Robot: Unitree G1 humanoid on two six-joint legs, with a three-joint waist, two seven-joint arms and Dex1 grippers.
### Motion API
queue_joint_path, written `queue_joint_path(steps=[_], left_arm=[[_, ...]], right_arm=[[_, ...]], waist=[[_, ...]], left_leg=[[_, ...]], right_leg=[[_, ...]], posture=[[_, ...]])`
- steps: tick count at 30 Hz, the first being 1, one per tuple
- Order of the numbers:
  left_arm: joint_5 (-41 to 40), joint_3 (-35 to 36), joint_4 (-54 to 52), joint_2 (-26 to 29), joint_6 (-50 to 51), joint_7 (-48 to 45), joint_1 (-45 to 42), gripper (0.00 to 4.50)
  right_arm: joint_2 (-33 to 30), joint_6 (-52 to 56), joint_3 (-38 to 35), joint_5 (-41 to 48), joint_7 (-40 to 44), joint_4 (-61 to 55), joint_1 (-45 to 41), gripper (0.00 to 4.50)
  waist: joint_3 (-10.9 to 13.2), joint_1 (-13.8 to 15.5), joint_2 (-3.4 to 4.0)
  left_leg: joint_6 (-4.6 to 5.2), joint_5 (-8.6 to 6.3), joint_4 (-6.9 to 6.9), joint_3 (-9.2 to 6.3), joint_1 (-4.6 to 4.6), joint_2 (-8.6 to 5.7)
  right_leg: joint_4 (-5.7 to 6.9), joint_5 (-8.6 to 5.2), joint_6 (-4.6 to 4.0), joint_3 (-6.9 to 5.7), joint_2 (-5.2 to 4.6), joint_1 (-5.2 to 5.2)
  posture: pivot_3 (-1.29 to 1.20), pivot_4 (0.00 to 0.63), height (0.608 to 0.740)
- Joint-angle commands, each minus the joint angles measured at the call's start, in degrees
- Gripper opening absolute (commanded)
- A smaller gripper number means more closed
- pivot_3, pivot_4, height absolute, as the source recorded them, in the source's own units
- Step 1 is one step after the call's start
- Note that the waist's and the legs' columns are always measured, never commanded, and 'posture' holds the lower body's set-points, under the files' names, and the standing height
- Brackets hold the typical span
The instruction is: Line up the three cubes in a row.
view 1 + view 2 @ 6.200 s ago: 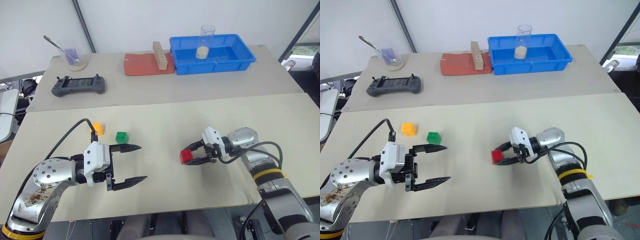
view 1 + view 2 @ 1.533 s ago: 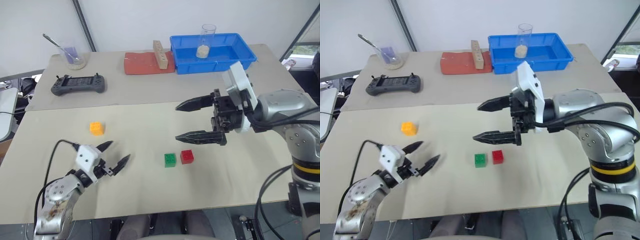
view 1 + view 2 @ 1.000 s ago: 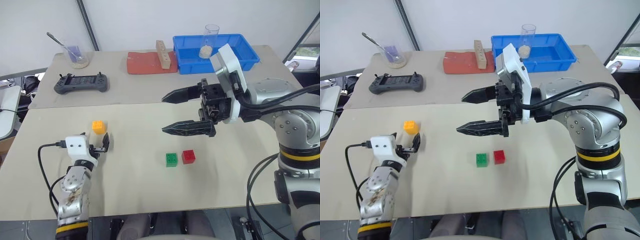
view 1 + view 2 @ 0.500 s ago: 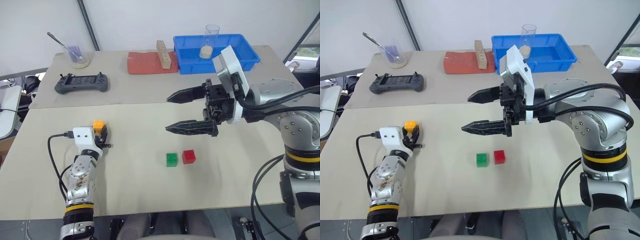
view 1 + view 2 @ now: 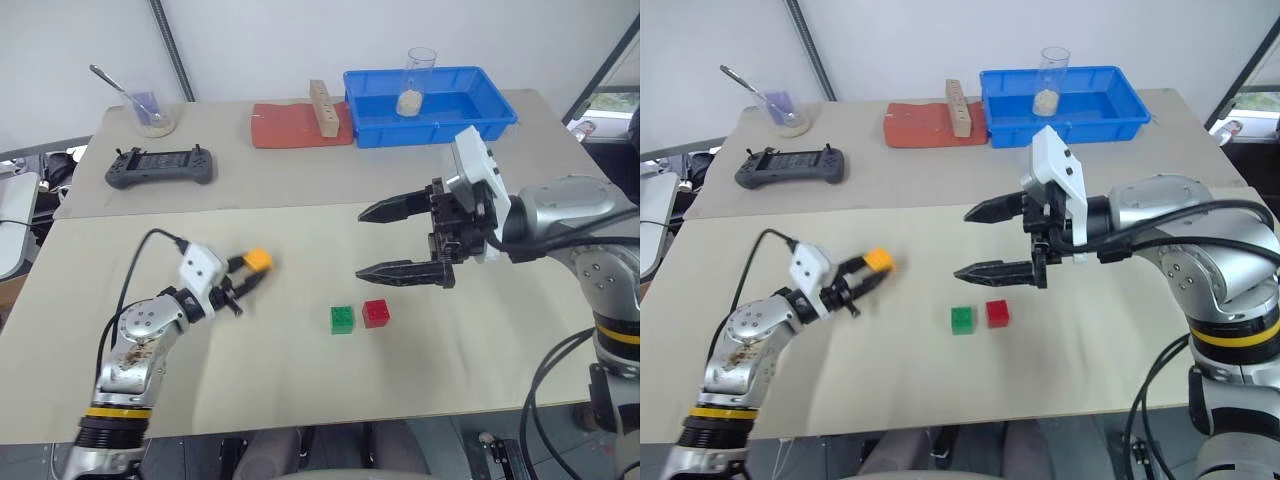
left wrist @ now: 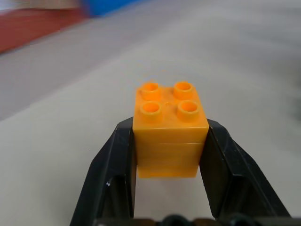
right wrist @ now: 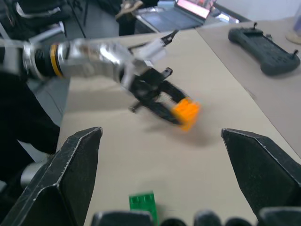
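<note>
My left gripper (image 5: pixel 252 270) is shut on the orange-yellow cube (image 5: pixel 258 260), carried above the table left of centre; in the left wrist view the studded cube (image 6: pixel 170 128) sits between both black fingers (image 6: pixel 115 169). The green cube (image 5: pixel 342 319) and red cube (image 5: pixel 377 313) rest side by side on the near table, close together. My right gripper (image 5: pixel 368 241) hangs open above and slightly behind them, fingers pointing left, nothing between them. The right wrist view shows the orange-yellow cube (image 7: pixel 185 109) and the green cube (image 7: pixel 142 203).
On the far table stand a blue bin (image 5: pixel 430 105) with a clear glass, a red mat (image 5: pixel 295 129) with a tan wooden block (image 5: pixel 321 109), a black controller (image 5: pixel 158 168) and a bowl with a spoon (image 5: pixel 150 115). A seam (image 5: pixel 300 208) separates the two tabletops.
My left gripper closed on the orange-yellow cube, lifted it and swung it right, toward the green and red cubes. The right gripper, earlier shut on the red cube, opened and rose.
</note>
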Motion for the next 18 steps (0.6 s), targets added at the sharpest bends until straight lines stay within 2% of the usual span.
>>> queue_joint_path(steps=[1, 4, 8, 18], left_arm=[[-1.7, -4.0, -1.0, 2.8, -2.9, -11.0, -1.2, 1.35], [-1.4, -6.7, 0.9, 3.5, -5.0, -16.9, -2.6, 1.35], [0.8, -9.4, 6.5, 2.0, -8.6, -20.2, -5.6, 1.35], [2.9, -11.0, 14.3, -1.0, -11.3, -21.7, -10.7, 1.35]], right_arm=[[-1.0, -1.4, -1.4, 0.7, 0.9, -4.0, 1.2, 4.50], [-1.8, -0.7, -2.1, 1.8, 0.9, -6.7, 3.8, 4.50], [-2.7, -1.4, -2.6, 1.7, 0.7, -9.2, 7.5, 4.50], [-3.1, -0.8, -3.3, 2.8, -0.9, -10.6, 9.0, 4.50]], waist=[[0.0, -0.5, 0.00], [0.0, -0.6, 0.00], [0.0, -0.6, -0.01], [0.0, -0.6, -0.01]], left_leg=[[0.01, 0.00, 0.00, 0.00, 0.00, 0.01], [0.31, 0.18, -0.02, 0.00, 0.00, 0.03], [0.34, 0.19, -0.01, 0.00, 0.00, 0.03], [0.36, 0.20, 0.00, 0.00, -0.01, 0.02]], right_leg=[[0.00, 0.00, 0.00, 0.00, 0.00, 0.01], [0.01, 0.00, 0.00, 0.00, -0.17, 0.03], [-0.04, 0.00, 0.00, -0.03, -0.20, 0.03], [-0.02, 0.00, 0.00, -0.04, -0.20, 0.04]], posture=[[0.00, 0.150, 0.740], [0.00, 0.150, 0.740], [0.00, 0.150, 0.740], [0.00, 0.150, 0.740]])
